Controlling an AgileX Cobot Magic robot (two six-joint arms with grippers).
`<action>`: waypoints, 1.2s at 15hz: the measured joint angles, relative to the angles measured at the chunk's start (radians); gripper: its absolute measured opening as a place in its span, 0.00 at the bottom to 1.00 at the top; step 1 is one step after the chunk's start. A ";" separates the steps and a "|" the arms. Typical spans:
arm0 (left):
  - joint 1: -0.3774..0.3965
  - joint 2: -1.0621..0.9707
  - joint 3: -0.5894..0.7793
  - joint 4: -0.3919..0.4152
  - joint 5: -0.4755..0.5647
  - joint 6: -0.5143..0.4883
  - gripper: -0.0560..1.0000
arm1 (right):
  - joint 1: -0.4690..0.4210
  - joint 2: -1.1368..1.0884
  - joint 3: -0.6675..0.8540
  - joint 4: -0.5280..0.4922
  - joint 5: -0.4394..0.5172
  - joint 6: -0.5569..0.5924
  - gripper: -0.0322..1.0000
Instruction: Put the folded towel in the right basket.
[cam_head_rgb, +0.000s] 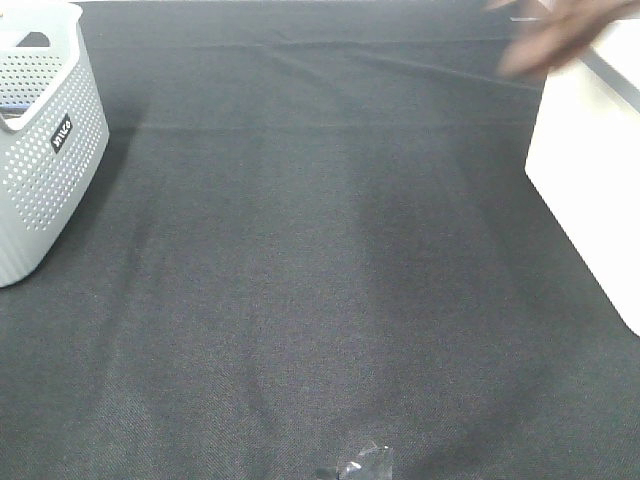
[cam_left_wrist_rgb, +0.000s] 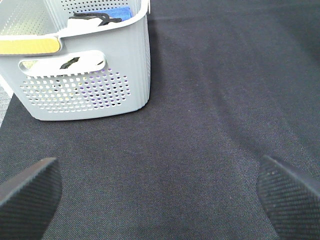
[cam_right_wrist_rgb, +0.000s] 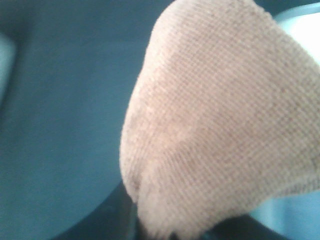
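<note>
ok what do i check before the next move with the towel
1. Is the towel off the table: ok, aloft at far right, blurred.
2. Is the towel gripped: ok, it fills the right wrist view, though the grip itself is hidden.
3. Is it squarely over the right basket: cannot tell, it only overlaps the far corner.
4. Is the left pincer open and empty: ok.
5. Is the left basket away from the drop: ok, far left.
</note>
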 joint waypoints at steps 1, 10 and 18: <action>0.000 0.000 0.000 0.000 0.000 0.000 0.99 | -0.112 -0.055 0.000 -0.082 0.034 0.007 0.23; 0.000 0.000 0.000 -0.001 0.000 0.000 0.99 | -0.297 0.105 0.070 -0.136 0.018 -0.058 0.23; 0.000 0.000 0.000 -0.001 0.000 0.000 0.99 | -0.295 0.221 0.070 -0.136 0.076 0.009 0.96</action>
